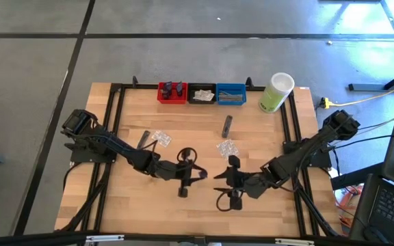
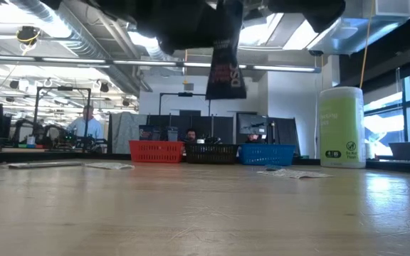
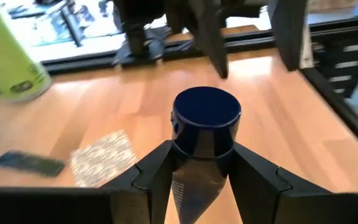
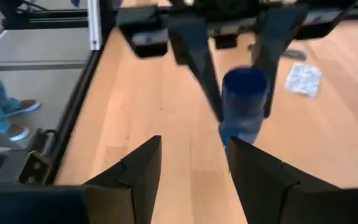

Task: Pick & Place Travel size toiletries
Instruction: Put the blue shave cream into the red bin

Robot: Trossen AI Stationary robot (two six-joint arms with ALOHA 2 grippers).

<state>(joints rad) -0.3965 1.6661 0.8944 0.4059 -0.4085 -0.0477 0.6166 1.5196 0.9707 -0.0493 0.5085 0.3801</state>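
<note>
The left gripper (image 3: 194, 177) is hovering over the front middle of the wooden table (image 1: 265, 130), its fingers (image 3: 151, 180) closing on a dark navy mini tube (image 3: 205, 121) that is pointing cap-up. In the low view the tube (image 2: 226, 67) is hanging clear above the table surface. The right gripper (image 4: 191, 165) is sitting just beside it, facing the left one, its fingers (image 4: 132, 171) standing apart with nothing between them; the tube's cap (image 4: 244, 93) is lying just ahead of them. Along the far edge are sitting a red bin (image 1: 172, 92) holding dark tubes, a black bin (image 1: 202, 93) holding clear packets, and a blue bin (image 1: 231, 93) holding grey sachets, with a tall pale-green container (image 1: 276, 92) just beside the blue one. On the open table, a grey sachet (image 1: 227, 126) is lying near the middle, a clear packet (image 1: 227, 147) near it, and another clear packet (image 1: 160, 137) with a second sachet (image 1: 143, 139) further left.
</note>
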